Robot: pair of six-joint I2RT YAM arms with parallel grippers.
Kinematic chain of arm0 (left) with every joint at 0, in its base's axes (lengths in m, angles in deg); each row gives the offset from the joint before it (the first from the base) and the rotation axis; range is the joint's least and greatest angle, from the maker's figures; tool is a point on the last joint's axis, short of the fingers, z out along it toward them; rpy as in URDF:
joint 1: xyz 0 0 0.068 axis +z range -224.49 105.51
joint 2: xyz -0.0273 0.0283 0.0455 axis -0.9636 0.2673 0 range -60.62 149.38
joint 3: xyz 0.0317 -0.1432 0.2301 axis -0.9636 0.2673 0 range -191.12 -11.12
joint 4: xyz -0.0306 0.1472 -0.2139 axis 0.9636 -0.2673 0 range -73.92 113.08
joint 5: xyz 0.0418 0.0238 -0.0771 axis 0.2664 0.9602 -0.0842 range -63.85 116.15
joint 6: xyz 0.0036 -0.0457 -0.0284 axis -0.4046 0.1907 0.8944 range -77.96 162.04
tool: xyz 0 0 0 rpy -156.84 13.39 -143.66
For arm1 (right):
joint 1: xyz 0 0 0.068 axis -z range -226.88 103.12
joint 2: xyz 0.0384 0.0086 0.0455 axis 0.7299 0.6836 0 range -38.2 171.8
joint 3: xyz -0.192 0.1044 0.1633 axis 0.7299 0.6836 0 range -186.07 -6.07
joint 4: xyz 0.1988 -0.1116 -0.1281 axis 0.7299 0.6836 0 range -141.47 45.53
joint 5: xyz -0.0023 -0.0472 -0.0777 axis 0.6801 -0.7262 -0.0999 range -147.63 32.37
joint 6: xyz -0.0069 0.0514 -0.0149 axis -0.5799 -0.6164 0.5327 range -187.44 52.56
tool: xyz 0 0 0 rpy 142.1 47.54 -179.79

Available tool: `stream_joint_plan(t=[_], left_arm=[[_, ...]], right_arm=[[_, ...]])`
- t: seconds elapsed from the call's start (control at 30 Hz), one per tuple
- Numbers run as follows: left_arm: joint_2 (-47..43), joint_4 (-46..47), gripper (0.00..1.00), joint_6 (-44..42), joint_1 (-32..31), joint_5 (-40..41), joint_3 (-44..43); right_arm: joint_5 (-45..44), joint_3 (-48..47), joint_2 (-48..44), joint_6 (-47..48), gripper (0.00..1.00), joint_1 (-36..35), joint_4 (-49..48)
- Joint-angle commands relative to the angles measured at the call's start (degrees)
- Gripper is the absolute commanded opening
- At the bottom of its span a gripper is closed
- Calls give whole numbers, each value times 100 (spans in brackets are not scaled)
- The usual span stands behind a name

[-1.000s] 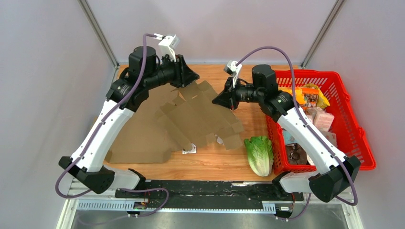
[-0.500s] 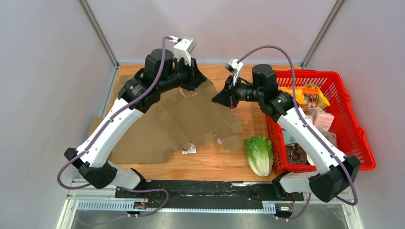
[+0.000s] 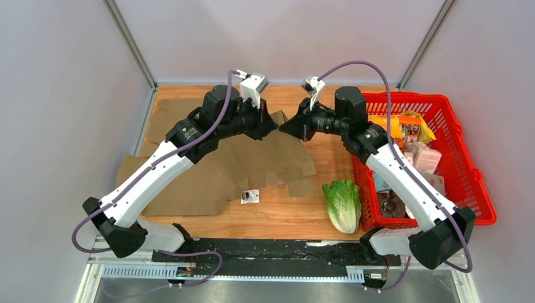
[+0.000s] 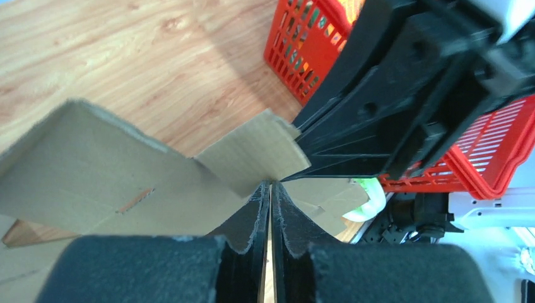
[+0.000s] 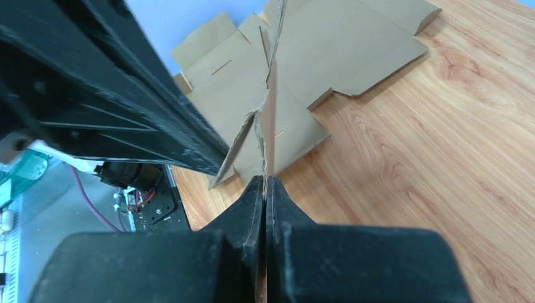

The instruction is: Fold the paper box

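The paper box (image 3: 265,161) is a flat brown cardboard blank on the wooden table, with its far edge lifted off the surface. My left gripper (image 3: 272,124) and right gripper (image 3: 287,126) meet nose to nose at that raised edge. In the left wrist view the left gripper (image 4: 270,185) is shut with nothing between its fingers, and a flap of the paper box (image 4: 252,154) spreads just beyond its tips. In the right wrist view the right gripper (image 5: 265,180) is shut on an upright sheet of the paper box (image 5: 328,50).
A red basket (image 3: 470,189) of packaged goods stands at the right. A lettuce head (image 3: 342,203) lies beside its near left corner. More flat cardboard (image 3: 183,189) covers the table's left side. A small white object (image 3: 250,196) lies near the front.
My left arm has swung right toward the right gripper and its jaws have closed empty at the box's raised edge. The right arm has barely moved.
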Motion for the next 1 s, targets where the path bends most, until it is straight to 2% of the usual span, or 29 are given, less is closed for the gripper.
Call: stream_joint_plan(t=[0.0, 0.1, 0.2, 0.23, 0.33, 0.4, 0.53, 0.6, 0.83, 0.97], left_arm=[[-130, 232, 11, 118, 2, 60, 156], [-121, -21, 16, -5, 2, 218, -2], [-454, -102, 26, -242, 2, 263, 6], [-603, -85, 34, -321, 2, 254, 85], [-1280, -356, 41, -673, 28, 735, 410], [-1702, -724, 42, -770, 151, 1307, 577], [-2230, -657, 40, -341, 1212, 1212, 999], [-2318, -411, 37, -86, 1478, 966, 1202], [-1661, 319, 20, 513, 1610, 816, 1220], [-1457, 503, 18, 811, 1672, 992, 1175]], right_arm=[[309, 95, -324, -397, 0, -2, -737], [380, 156, -394, -406, 0, 24, -773], [406, 244, -491, -406, 0, 121, -773], [424, 297, -509, -423, 0, 147, -773], [678, 280, -544, -563, 0, 279, -817], [898, 227, -544, -634, 0, 393, -755], [1022, 350, -676, -713, 0, 420, -851], [1066, 499, -764, -810, 0, 411, -957], [1171, 500, -729, -1056, 0, 411, -1133], [1119, 535, -825, -1100, 0, 411, -1186]])
